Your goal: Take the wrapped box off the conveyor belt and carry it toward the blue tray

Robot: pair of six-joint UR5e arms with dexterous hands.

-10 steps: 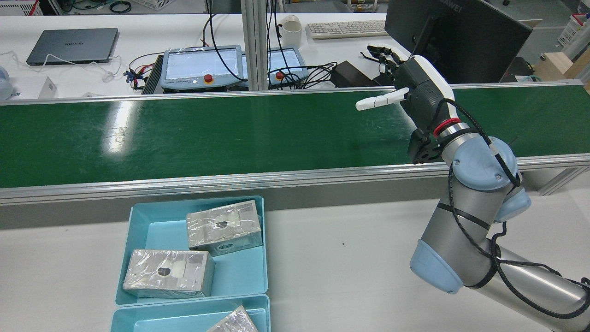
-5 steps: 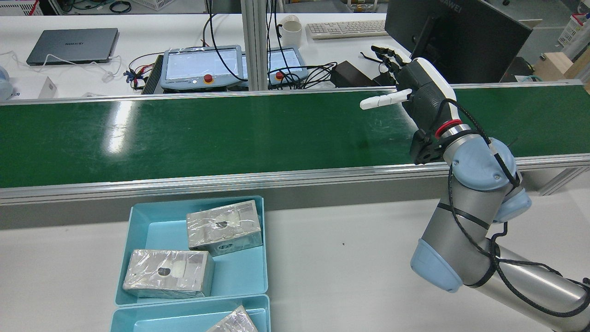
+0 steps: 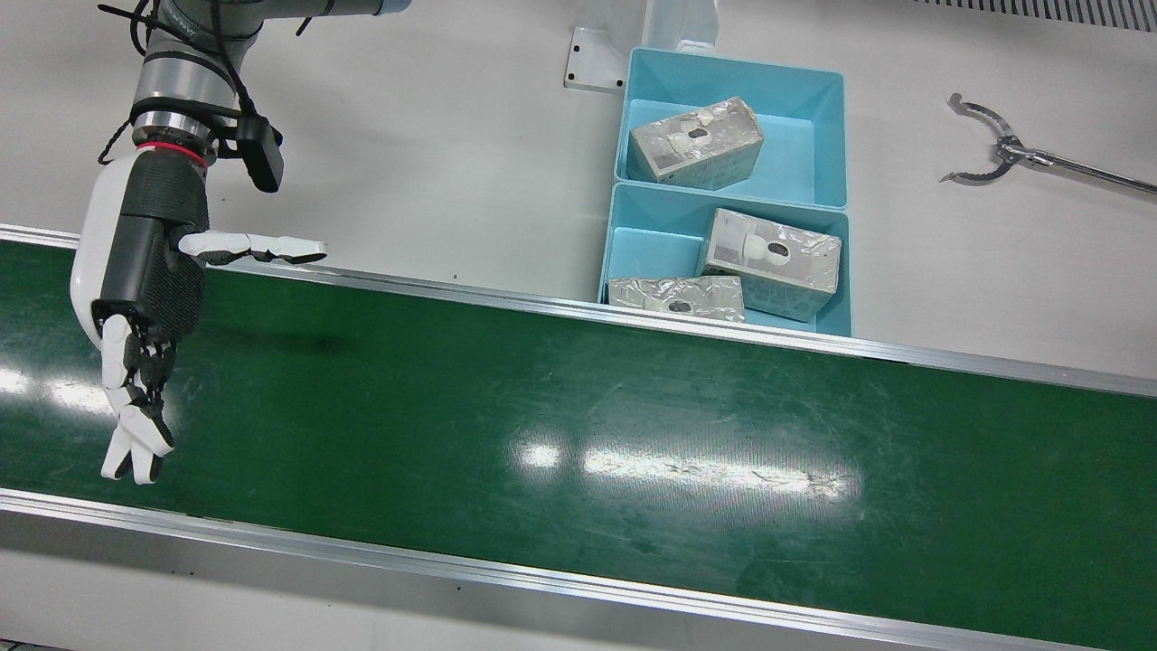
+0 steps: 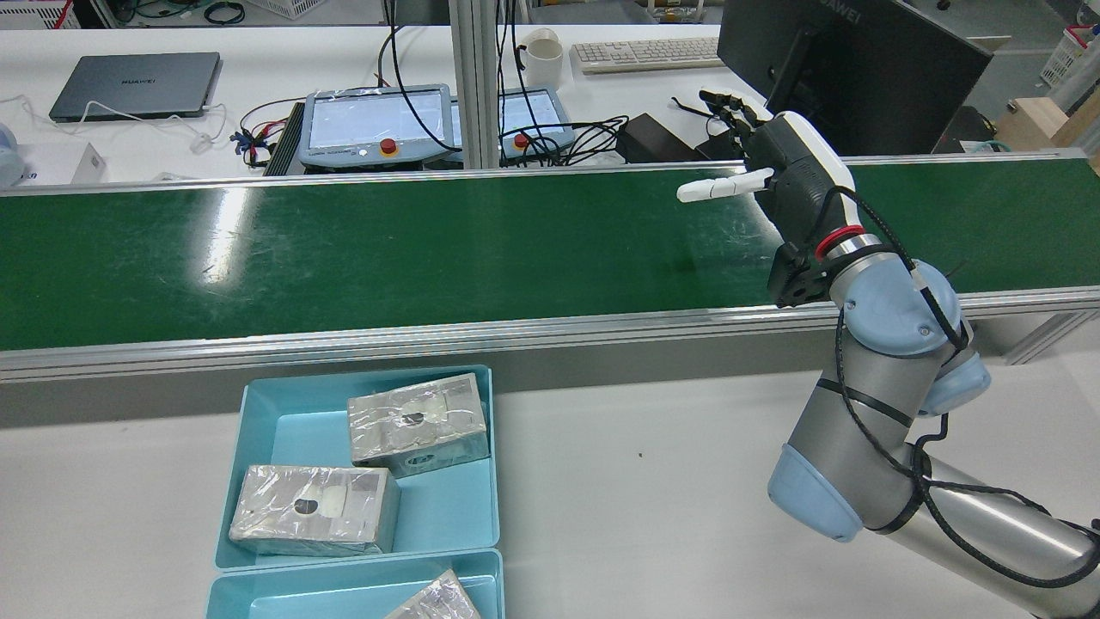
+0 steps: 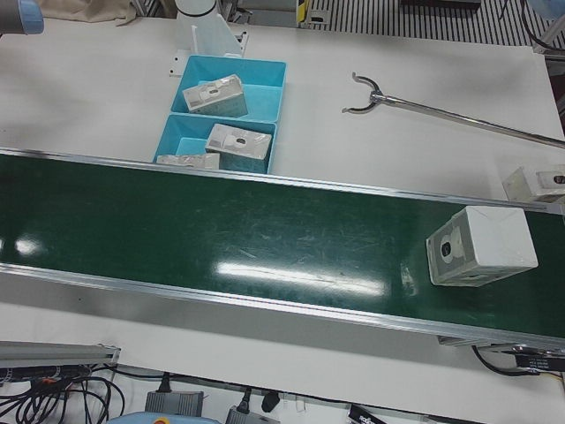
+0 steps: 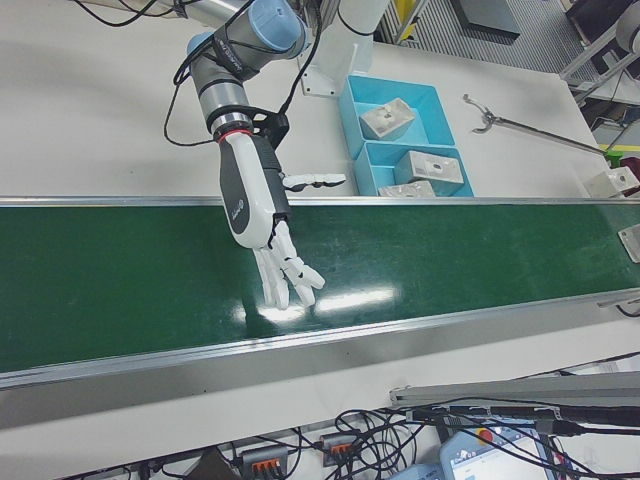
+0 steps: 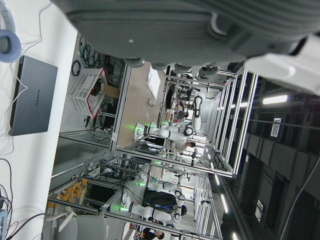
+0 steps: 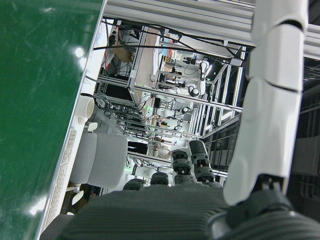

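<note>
A white wrapped box [image 5: 481, 246] lies on the green conveyor belt [image 5: 221, 221], near its right end in the left-front view; its edge also shows in the right-front view. My right hand [image 3: 145, 280] hovers open over the belt's opposite end, fingers spread and thumb out, holding nothing; it also shows in the rear view [image 4: 795, 168] and the right-front view [image 6: 255, 200]. Two blue trays [image 3: 737, 63] stand on the white table beside the belt and hold three silver-wrapped boxes [image 3: 696, 143]. Only the palm of my left hand [image 7: 200, 30] shows, in its own camera, with nothing in it.
A metal grabber tool [image 3: 994, 154] lies on the table to the right of the trays in the front view. Beyond the belt in the rear view are teach pendants [image 4: 374, 125], a laptop [image 4: 133, 84] and a monitor [image 4: 859, 69]. Another small box [image 5: 540, 182] sits at the belt's far end.
My right hand has drifted slightly to the right and toward the near side of the belt in the rear view, still open. The trays and their boxes have not moved.
</note>
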